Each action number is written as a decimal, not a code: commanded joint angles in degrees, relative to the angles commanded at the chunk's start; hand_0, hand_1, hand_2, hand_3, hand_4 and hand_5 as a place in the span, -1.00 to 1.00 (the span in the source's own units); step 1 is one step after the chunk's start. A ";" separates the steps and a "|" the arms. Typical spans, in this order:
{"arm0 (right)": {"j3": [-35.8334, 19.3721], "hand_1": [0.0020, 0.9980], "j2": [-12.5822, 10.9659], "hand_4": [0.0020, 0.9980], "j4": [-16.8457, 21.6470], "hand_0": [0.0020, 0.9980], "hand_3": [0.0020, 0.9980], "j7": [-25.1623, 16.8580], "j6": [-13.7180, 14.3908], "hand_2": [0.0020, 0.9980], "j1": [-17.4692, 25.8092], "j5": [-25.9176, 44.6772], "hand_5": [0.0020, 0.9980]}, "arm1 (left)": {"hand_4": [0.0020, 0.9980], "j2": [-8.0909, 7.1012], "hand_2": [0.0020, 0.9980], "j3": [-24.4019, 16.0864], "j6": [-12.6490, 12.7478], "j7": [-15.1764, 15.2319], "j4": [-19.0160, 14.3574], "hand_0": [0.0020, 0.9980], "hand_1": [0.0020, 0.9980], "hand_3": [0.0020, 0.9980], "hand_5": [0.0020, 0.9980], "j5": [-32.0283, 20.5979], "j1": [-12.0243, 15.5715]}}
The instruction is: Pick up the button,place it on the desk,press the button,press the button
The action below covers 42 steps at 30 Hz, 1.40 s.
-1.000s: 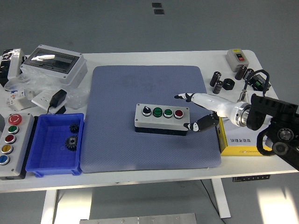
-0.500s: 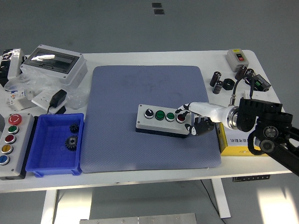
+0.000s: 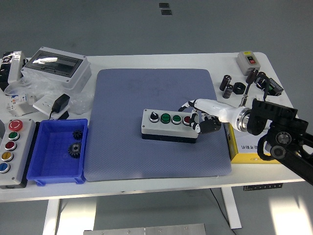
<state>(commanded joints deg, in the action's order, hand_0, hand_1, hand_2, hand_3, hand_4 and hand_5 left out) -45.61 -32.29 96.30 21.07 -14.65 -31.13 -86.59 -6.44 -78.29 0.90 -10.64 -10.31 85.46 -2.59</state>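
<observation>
Moved: right hand [image 3: 201, 120] has shifted slightly up and left since half a second ago; button box [image 3: 168, 124] sits slightly left.
Hidden: contact between fingertip and red button [image 3: 187, 119] is hard to make out; left arm is out of frame.
Hand: fingers curled, holding nothing, at the box's right end.
Box location: centre of frame, on blue mat [image 3: 146, 88].

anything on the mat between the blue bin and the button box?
Nothing: in the head view, only bare blue mat lies between the blue bin and the button box.
</observation>
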 joint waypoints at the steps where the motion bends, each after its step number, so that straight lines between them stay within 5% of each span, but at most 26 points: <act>1: -0.18 -0.76 0.07 -0.53 0.16 -1.00 0.66 -1.10 1.11 -0.46 0.01 0.83 -0.85 | 0.27 0.01 0.04 0.03 0.00 -0.01 0.00 0.25 0.19 0.18 -0.66 -0.03 0.01; 6: -2.42 -0.76 0.11 -0.53 2.18 -1.00 0.66 -7.64 7.34 -0.46 0.43 6.43 -0.85 | 0.27 0.01 0.04 0.11 0.00 -0.07 0.00 0.25 0.19 0.18 -0.66 -0.11 0.05; 10: -3.95 -0.76 -0.20 -0.52 3.44 -1.00 0.65 -10.25 7.76 -0.46 1.35 8.44 -0.85 | 0.27 0.04 0.04 0.09 0.02 -0.07 0.00 0.25 0.19 0.18 -0.66 -0.08 0.11; 14: -5.04 -0.76 0.63 -0.52 3.40 -1.00 0.62 -12.95 12.23 -0.46 4.64 5.80 -0.87 | 0.27 0.15 0.04 -0.14 0.06 0.07 0.00 0.25 0.19 0.18 -0.66 0.27 0.10; 24: -18.20 -0.76 10.59 -0.51 0.24 -1.00 0.54 -24.57 27.05 -0.47 18.27 10.18 -0.87 | 0.27 0.68 0.03 -0.86 0.30 0.14 0.00 0.25 0.19 0.18 -0.66 1.01 0.88; 25: -19.46 -0.79 11.16 0.27 0.15 -1.00 -0.12 -25.20 27.90 -0.52 19.29 10.95 -0.50 | 0.28 0.74 0.03 -0.92 0.32 0.12 0.00 0.25 0.19 0.18 -0.65 1.05 0.95; 27: -22.82 -0.79 12.22 0.27 -0.03 -1.00 -0.12 -26.36 29.73 -0.52 22.01 12.50 -0.50 | 0.28 0.87 0.03 -1.02 0.34 0.14 0.00 0.25 0.19 0.18 -0.65 1.08 1.02; 30: -26.86 -0.79 12.72 0.27 -0.23 -1.00 -0.12 -26.95 30.63 -0.52 24.37 13.56 -0.50 | 0.28 0.84 0.03 -1.07 0.34 0.26 0.00 0.25 0.19 0.18 -0.65 1.10 0.96; 31: -28.18 -0.56 12.78 0.19 -0.26 -0.85 -0.39 -27.06 30.78 -0.43 24.78 13.76 -0.49 | 0.27 0.81 0.04 -1.05 0.33 0.33 0.00 0.25 0.19 0.17 -0.64 1.06 0.90; 42: -36.37 -0.53 13.25 0.13 0.00 -0.83 -0.40 -27.54 30.79 -0.40 26.32 14.68 -0.54 | 0.27 0.85 0.04 -0.23 0.23 0.52 0.00 0.25 0.19 0.17 -0.64 -0.08 0.89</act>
<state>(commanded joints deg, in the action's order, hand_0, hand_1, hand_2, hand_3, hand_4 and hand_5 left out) -81.98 -19.04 96.30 -6.47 16.14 -4.81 -71.91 -5.60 -78.53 1.13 -10.12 -10.31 85.38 -1.70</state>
